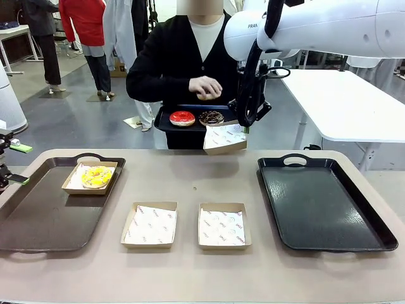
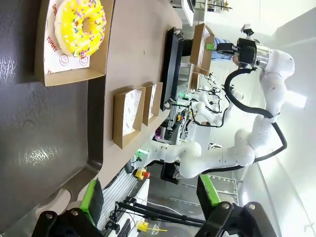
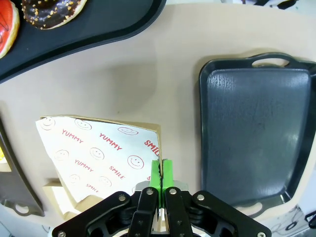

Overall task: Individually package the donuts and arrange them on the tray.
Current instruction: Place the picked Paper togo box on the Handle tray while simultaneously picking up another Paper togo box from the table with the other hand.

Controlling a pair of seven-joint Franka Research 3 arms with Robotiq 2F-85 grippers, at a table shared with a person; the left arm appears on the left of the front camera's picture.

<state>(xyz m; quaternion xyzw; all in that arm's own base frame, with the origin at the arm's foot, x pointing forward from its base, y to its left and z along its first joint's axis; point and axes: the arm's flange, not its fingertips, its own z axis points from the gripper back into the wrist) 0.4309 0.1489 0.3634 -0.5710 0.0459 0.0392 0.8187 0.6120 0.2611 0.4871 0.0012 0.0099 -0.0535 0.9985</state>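
Note:
A yellow sprinkled donut lies in a paper-lined box on the left tray. A red donut and a chocolate donut sit on a small black tray that the person holds at the far edge. My right gripper is shut on the rim of an empty paper-lined box, held tilted in the air beside that small tray. My left gripper hangs open by the left tray's left side, holding nothing.
Two empty boxes lie side by side mid-table. The black right tray is bare. The person's hand hovers above the small tray, closed around something pale.

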